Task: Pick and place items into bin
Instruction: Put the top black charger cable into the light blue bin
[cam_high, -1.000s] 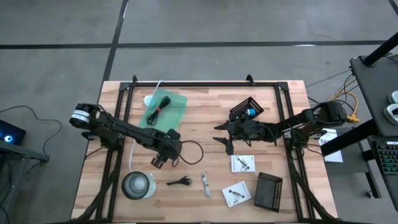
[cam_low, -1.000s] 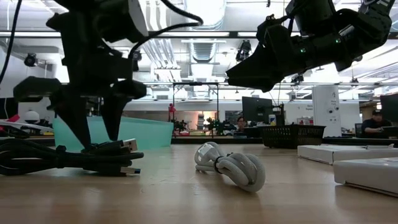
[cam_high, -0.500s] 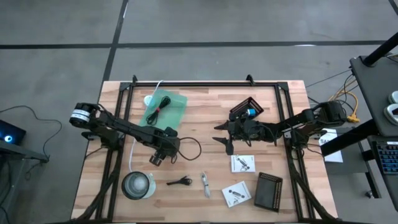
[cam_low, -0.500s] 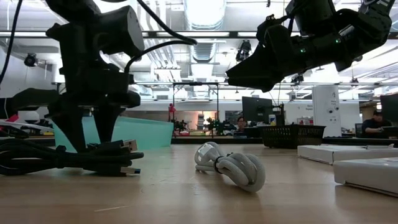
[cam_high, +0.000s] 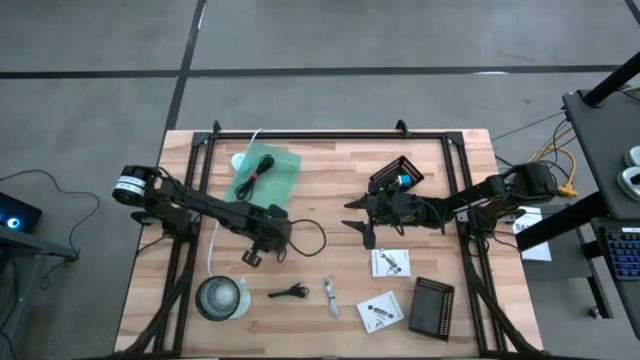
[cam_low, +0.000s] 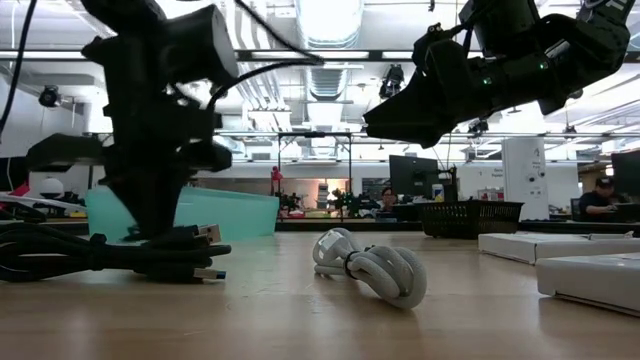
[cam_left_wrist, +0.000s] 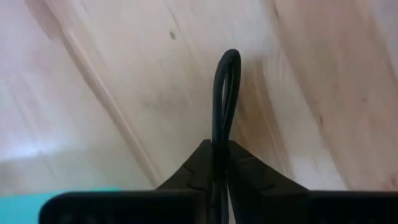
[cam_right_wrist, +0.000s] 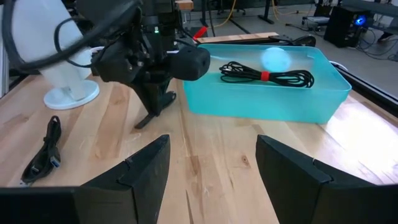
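Note:
My left gripper (cam_high: 276, 238) stands near the table's middle, shut on a black cable (cam_high: 308, 240) that lies looped on the wood. The teal bin (cam_high: 283, 183) at the far left holds a black coiled cable (cam_high: 255, 172) with a red tie. My right gripper (cam_high: 356, 222) hangs open above the table, right of centre, with nothing between its fingers. A bundled black cable with plugs (cam_low: 110, 255), a silvery coiled piece (cam_low: 375, 272) and two white packets (cam_high: 390, 262) (cam_high: 380, 311) lie toward the near edge. My left gripper pinches a narrow loop of the black cable (cam_left_wrist: 219, 134) between its two fingers, both strands side by side. The fingers (cam_low: 152, 215) come from above, pointing down. The loop's free bend (cam_left_wrist: 229, 59) runs out beyond the fingertips and lies on the wood.
A round clear tub (cam_high: 222, 298) stands near the front left. A black ribbed tray (cam_high: 432, 308) lies front right, and a black basket (cam_high: 385, 180) with a blue piece (cam_high: 403, 180) sits behind the right gripper. Black frame rails (cam_high: 300, 134) run along the table's edges.
My left gripper has shut on the black cable loop: its fingers stood apart over the cable a second ago and are together now. It has also shifted slightly toward the table's left. The right arm has kept still.

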